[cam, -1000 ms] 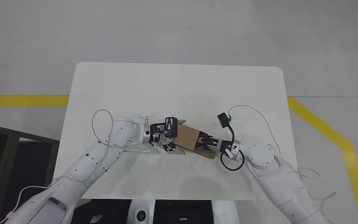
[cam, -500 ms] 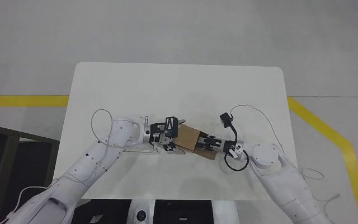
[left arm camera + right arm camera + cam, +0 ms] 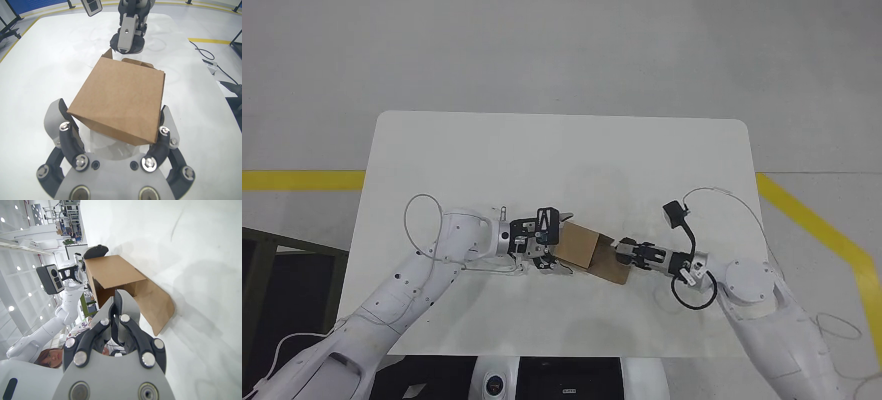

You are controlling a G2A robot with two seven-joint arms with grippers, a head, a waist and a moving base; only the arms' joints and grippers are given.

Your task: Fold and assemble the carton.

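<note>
Step, judged: end-flap folding | carton (image 3: 585, 252) mid-table (image 3: 442, 160), one end clamped in left gripper (image 3: 549, 243) | right gripper (image 3: 115, 299) pinched closed, empty, just beside open flap (image 3: 157, 308) | next likely needs: squarely pressing flap inward.

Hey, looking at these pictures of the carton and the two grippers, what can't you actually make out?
- Inside of the carton: right wrist view, the shut right gripper blocks much of the opening.
- Carton's far-end flaps: left wrist view, mostly hidden behind the carton's top panel.
- Whether the right gripper touches the carton: top view, too small to tell.
</note>
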